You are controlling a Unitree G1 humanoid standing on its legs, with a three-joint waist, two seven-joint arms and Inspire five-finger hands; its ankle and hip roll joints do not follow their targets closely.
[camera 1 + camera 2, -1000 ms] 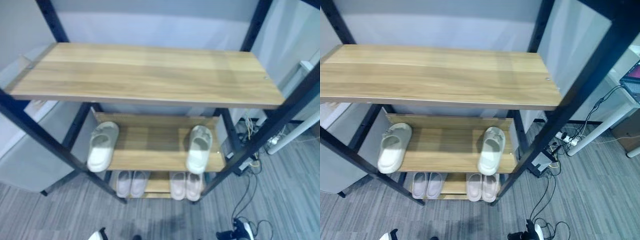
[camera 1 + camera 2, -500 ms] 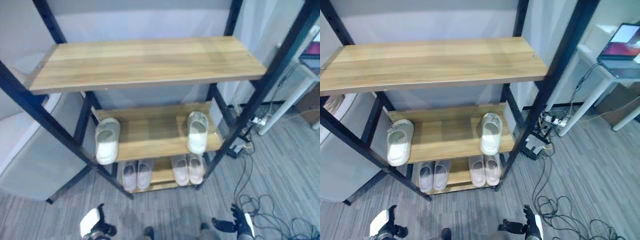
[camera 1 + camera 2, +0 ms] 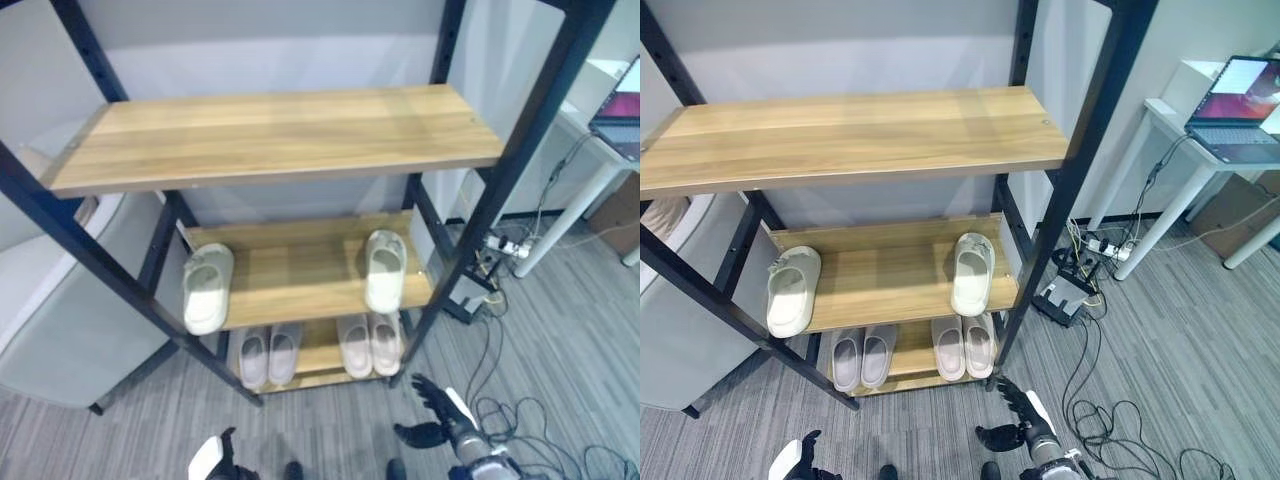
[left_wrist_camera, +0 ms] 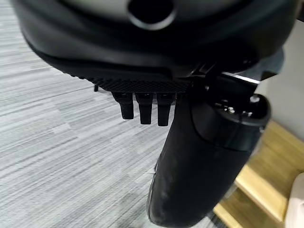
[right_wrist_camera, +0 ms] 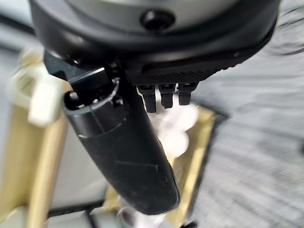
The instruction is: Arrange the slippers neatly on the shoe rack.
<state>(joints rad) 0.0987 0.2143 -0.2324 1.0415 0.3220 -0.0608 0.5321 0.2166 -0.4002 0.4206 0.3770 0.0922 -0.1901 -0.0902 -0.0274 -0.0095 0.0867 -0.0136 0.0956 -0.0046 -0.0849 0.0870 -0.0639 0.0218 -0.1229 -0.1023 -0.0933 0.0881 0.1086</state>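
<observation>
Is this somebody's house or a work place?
Probably an office or lab, not a home: a laptop sits on a white desk, cables and a power strip lie on grey carpet, and a shoe rack holds slippers.

The shoe rack [image 3: 290, 130] had shelves of pale wood with a streaky grain and a smooth, faintly sheened finish, carried on matt black metal posts. The two cream slippers [image 3: 207, 288] on the middle shelf looked like soft moulded foam, matt and smooth (the pinkish slipper pairs [image 3: 268, 356] below them seemed the same stuff). The floor [image 3: 1160, 330] at lower right was grey carpet with a fine ribbed weave. The right hand [image 3: 432, 412] was dark matt plastic.
</observation>
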